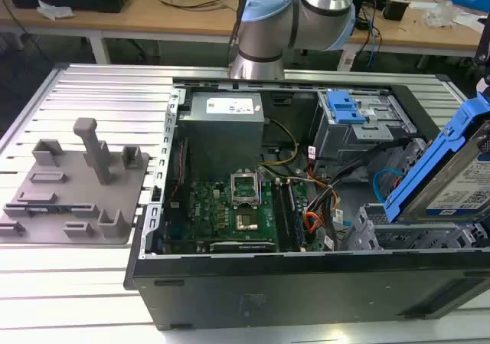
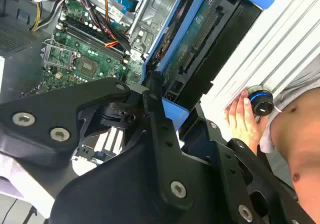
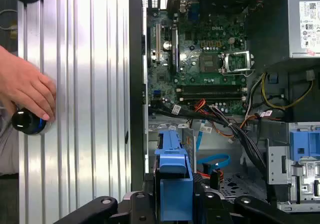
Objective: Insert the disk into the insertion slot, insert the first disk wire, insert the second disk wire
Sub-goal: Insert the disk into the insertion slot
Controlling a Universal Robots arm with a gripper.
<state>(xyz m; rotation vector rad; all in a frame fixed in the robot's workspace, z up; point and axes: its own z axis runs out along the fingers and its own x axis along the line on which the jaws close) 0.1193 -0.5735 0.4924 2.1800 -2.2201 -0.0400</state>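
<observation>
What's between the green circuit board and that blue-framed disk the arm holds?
A tangle of black, orange and red cables beside the green circuit board, then a blue cable nearer the disk, as the first wrist view shows.

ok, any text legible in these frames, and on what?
"DELL" on the green circuit board, first wrist view.
White label on the disk, exterior view: print too blurred to read.
White label on the power supply, exterior view: print too small to read.
</observation>
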